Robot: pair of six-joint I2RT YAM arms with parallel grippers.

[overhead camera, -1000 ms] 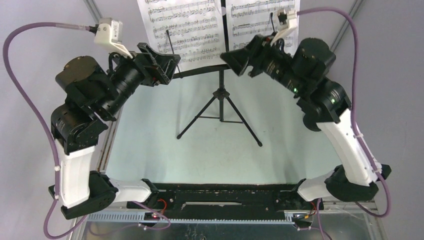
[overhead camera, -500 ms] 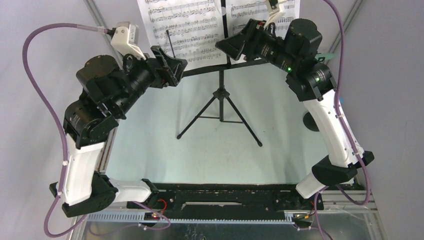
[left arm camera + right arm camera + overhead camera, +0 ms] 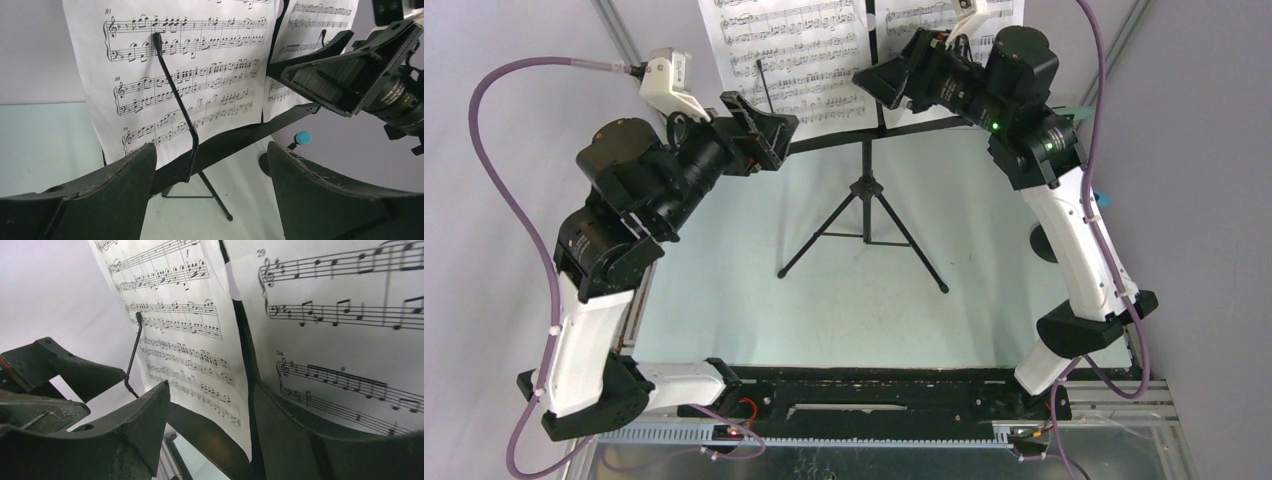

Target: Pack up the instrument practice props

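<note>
The black tripod music rack stands at the far middle of the table. Two white sheet-music pages lean on its desk, the left page and the right page. My left gripper is open and empty, just left of the rack's ledge. In the left wrist view the left page and its wire page holder lie ahead of the gripper. My right gripper is open and empty, in front of the gap between the pages. In the right wrist view the gripper faces the left page's lower right corner.
A black round mic holder base sits at the right table edge, partly behind my right arm. A blue microphone tip shows beyond the rack's ledge. The tripod legs spread over the table's middle. A grey wall stands behind the rack.
My right arm has moved forward, bringing its gripper close to the pages. My left arm moved only a little, then almost stopped. Both grippers stay open.
</note>
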